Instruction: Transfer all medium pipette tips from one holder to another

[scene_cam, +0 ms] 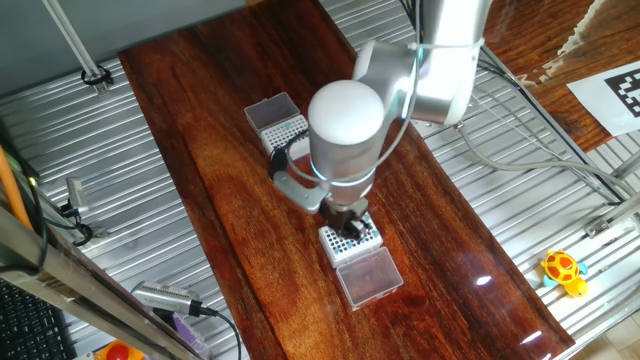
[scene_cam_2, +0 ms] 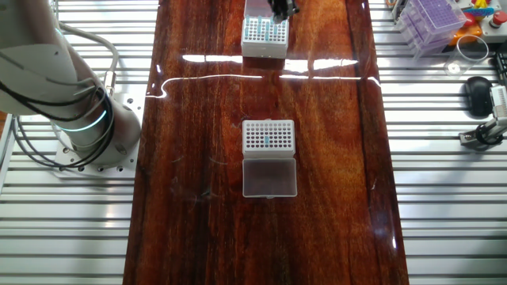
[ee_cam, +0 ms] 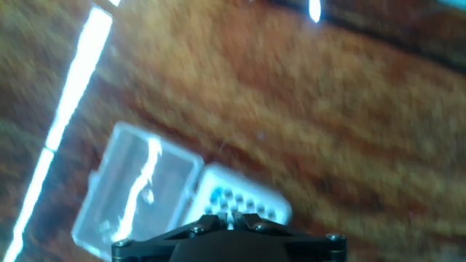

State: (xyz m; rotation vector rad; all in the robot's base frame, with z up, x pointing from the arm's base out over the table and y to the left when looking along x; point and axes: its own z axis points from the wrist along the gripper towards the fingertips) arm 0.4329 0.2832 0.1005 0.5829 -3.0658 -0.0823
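A white rack (scene_cam: 352, 240) with its clear lid (scene_cam: 370, 276) folded open lies near the table's front. Its holes hold several teal medium pipette tips (scene_cam_2: 264, 30). My gripper (scene_cam: 350, 220) hangs just above this rack, at its far edge (scene_cam_2: 283, 8). In the blurred hand view the fingers (ee_cam: 210, 219) stand close together over the rack (ee_cam: 244, 200), with only a narrow gap. Whether they hold a tip cannot be made out. A second white rack (scene_cam_2: 268, 135) sits mid-table, with a few teal tips (scene_cam_2: 268, 142) and its lid (scene_cam_2: 269, 176) open.
Ribbed metal panels (scene_cam: 560, 210) flank the wooden table (scene_cam: 230, 200) on both sides. A yellow toy (scene_cam: 563, 271) and cables lie on the right panel. A purple tip box (scene_cam_2: 432, 17) and a black mouse (scene_cam_2: 478, 93) sit beyond the table's edge.
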